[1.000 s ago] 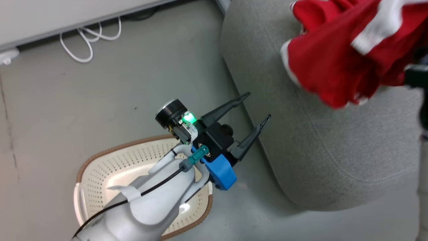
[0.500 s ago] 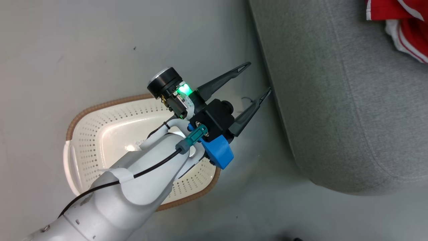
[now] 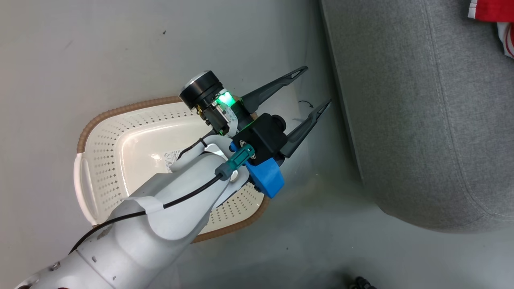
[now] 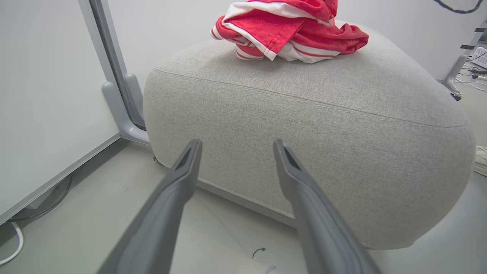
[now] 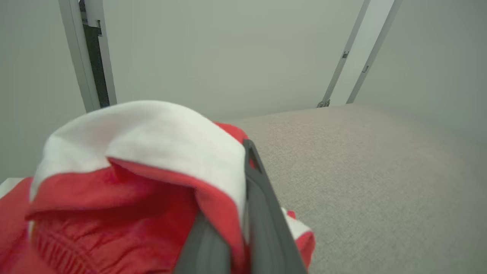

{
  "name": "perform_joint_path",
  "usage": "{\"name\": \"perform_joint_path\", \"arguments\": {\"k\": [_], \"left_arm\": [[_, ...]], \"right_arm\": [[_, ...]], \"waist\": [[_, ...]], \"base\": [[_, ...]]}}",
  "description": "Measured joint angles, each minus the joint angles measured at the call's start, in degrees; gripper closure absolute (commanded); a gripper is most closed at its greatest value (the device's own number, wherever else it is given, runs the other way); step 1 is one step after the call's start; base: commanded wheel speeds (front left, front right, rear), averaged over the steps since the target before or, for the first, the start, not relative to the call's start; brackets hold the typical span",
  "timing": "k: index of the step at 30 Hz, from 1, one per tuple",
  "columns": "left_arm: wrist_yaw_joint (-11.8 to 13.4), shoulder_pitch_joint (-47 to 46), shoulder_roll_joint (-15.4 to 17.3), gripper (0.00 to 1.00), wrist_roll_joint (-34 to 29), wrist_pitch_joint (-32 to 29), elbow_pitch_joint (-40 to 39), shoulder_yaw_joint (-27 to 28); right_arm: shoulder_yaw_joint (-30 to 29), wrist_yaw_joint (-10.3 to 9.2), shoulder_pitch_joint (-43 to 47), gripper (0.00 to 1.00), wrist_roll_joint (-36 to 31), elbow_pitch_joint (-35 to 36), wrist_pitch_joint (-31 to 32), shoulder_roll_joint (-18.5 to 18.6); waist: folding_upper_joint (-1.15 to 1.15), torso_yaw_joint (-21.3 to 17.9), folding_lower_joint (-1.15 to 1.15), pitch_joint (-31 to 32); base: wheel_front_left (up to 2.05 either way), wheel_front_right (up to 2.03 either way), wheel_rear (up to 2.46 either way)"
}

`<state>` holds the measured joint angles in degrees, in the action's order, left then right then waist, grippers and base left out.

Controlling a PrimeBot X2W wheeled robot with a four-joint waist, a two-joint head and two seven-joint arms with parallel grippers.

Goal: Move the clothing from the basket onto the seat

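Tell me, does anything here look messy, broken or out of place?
Nothing looks broken or spilled. The clothing sits in a crumpled heap on the seat, not folded. The basket stands upright on the floor. One small oddity: a dark curled scrap, maybe thread, lies on the floor by the seat's base.

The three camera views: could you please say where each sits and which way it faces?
Head view: on the robot's head, looking down at the basket and seat edge; the left forearm and open left gripper show.
Left wrist view: on the left wrist, looking along that gripper's fingers at the seat's side.
Right wrist view: on the right wrist, looking across the seat top; the right gripper is shut on clothing.
Shared: both wrist views show red clothing and the seat.
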<state>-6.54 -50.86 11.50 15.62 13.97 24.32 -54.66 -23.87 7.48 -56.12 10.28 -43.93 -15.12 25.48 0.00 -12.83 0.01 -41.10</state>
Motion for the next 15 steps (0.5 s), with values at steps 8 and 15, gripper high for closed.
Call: {"name": "perform_joint_path", "arguments": {"k": [8, 15], "left_arm": [[0.2, -0.9, -0.2, 0.0, 0.0, 0.3, 0.5, -0.1], [0.6, -0.2, -0.6, 0.0, 0.5, 0.8, 1.0, 0.0]], "right_arm": [[0.0, 0.0, 1.6, 1.0, 0.8, -5.0, 0.0, -0.7], [2.3, 0.0, 4.6, 0.0, 3.1, -3.7, 0.0, -1.0]], "waist": [[0.0, 0.6, 0.0, 0.2], [0.0, 0.3, 0.0, 2.7]], "base": [[0.0, 0.0, 0.0], [0.0, 0.0, 0.0]]}}
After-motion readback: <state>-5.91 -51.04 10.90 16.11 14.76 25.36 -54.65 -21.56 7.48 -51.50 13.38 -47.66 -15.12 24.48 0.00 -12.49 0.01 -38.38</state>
